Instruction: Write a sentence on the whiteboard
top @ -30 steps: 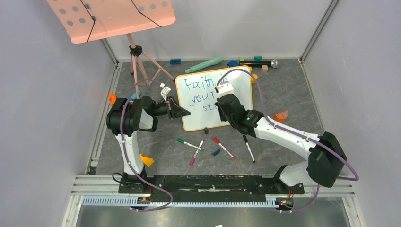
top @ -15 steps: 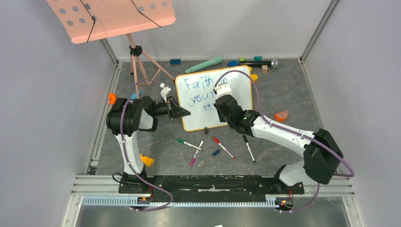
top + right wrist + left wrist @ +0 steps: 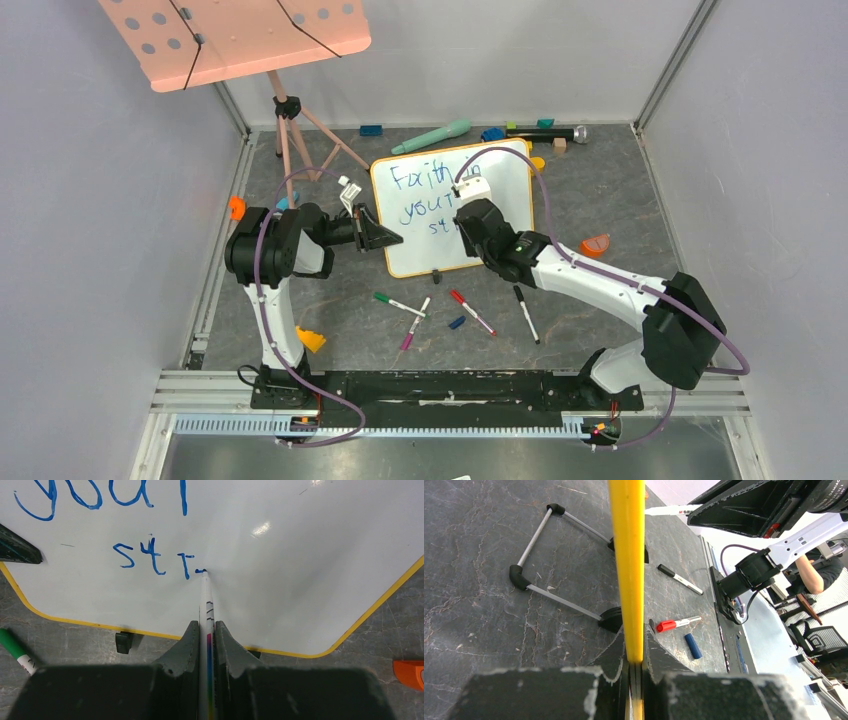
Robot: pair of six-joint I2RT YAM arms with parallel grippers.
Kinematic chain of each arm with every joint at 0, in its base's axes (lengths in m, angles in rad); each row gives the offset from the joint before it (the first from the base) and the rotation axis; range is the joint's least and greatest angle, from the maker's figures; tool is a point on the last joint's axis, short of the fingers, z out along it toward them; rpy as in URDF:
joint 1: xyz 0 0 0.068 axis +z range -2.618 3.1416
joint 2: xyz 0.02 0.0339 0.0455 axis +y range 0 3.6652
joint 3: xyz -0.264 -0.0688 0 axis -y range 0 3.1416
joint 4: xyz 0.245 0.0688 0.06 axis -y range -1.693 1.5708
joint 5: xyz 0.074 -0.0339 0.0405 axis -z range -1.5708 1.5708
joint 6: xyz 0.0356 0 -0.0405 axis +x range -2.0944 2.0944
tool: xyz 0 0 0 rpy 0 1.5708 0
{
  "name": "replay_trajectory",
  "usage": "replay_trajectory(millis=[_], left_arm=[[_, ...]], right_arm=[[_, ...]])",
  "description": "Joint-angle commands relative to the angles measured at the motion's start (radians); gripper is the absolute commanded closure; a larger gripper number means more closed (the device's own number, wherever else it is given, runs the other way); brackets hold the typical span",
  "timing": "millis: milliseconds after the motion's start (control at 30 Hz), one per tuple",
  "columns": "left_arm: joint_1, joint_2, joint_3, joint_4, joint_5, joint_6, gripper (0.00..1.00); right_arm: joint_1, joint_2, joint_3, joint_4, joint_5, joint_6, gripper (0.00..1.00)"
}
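The whiteboard (image 3: pixel 505 175) with its orange-yellow frame stands tilted in the middle of the floor. Blue writing (image 3: pixel 420 195) reads "Faith", "your" and "str" in three lines. My left gripper (image 3: pixel 385 238) is shut on the board's left edge, seen as a yellow strip (image 3: pixel 628 570) in the left wrist view. My right gripper (image 3: pixel 206 630) is shut on a white marker (image 3: pixel 205 597). Its blue tip touches the board (image 3: pixel 300 555) just right of the "str" (image 3: pixel 155 557) on the third line. In the top view the right gripper (image 3: pixel 468 222) covers part of the writing.
Loose markers lie in front of the board: green (image 3: pixel 398 303), pink (image 3: pixel 415 322), red (image 3: pixel 470 311), black (image 3: pixel 525 313), and a blue cap (image 3: pixel 456 322). The pink music stand (image 3: pixel 235 40) is at the back left. Toys line the back wall. An orange object (image 3: pixel 596 244) lies right.
The right gripper has shifted slightly left along the third line with the marker. The left arm and board have not moved.
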Motion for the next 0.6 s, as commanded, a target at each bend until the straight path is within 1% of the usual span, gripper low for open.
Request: replay_trajectory(millis=[0, 567], left_arm=[[-0.010, -0.021, 0.004, 0.089, 0.060, 0.102, 0.98], [-0.010, -0.021, 0.004, 0.089, 0.060, 0.102, 0.98]], right_arm=[[-0.018, 0.006, 0.052, 0.021, 0.026, -0.021, 1.00], [-0.018, 0.009, 0.031, 0.044, -0.051, -0.028, 1.00]])
